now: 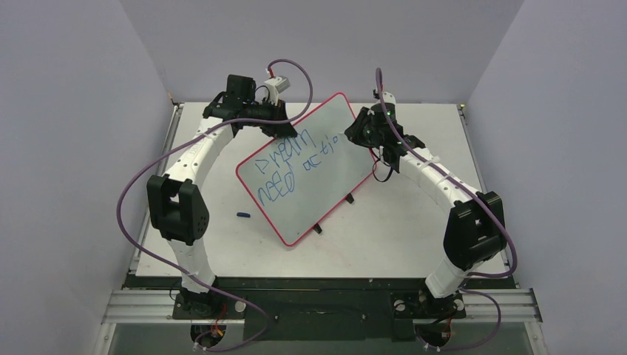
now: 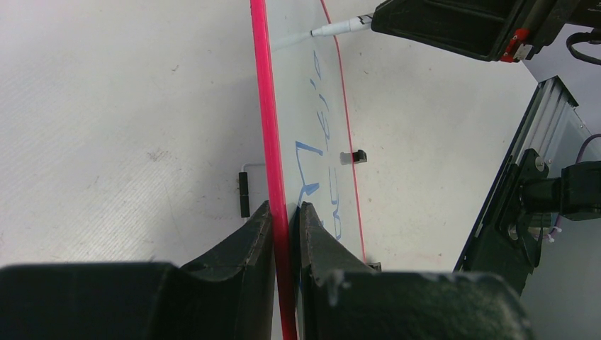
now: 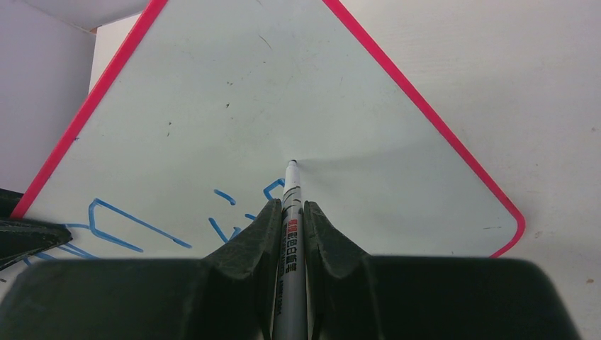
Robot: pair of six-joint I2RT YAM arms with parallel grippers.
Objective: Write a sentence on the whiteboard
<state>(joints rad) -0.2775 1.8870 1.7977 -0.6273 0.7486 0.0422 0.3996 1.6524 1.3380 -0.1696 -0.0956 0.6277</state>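
Fingers (image 2: 248, 244) of the left gripper (image 2: 286, 227) first: narrow, clamped from both sides on the thin red rim of the large flat white whiteboard (image 1: 333, 122), apparently to hold it propped at a slant and steady under the pen. Fingers (image 3: 259, 230) of the right gripper (image 3: 292, 216) likewise pressed tight, around the slim white marker with a dark tip (image 3: 291, 191), aiming it straight ahead so that the tip meets the white surface, or very nearly.

Sits mid-table, turned diagonally, gripped at its far left edge, near edge down toward the pale grey table (image 1: 222, 251), two small black clips (image 1: 350, 198) sticking out below. Looks glossy and mostly bare toward the far corner, with rounded corners and a few dark specks.

Carries the sentence (image 1: 288, 166) in thin, wobbly blue strokes, two rows. Hard to read for certain: roughly "dream" above "need", with a further word to the right. Stops just beside the marker tip, so judged unfinished, probably mid-word.

Off the board's left edge, apart from it, a small blue cap-like piece (image 1: 244, 215) on the table.
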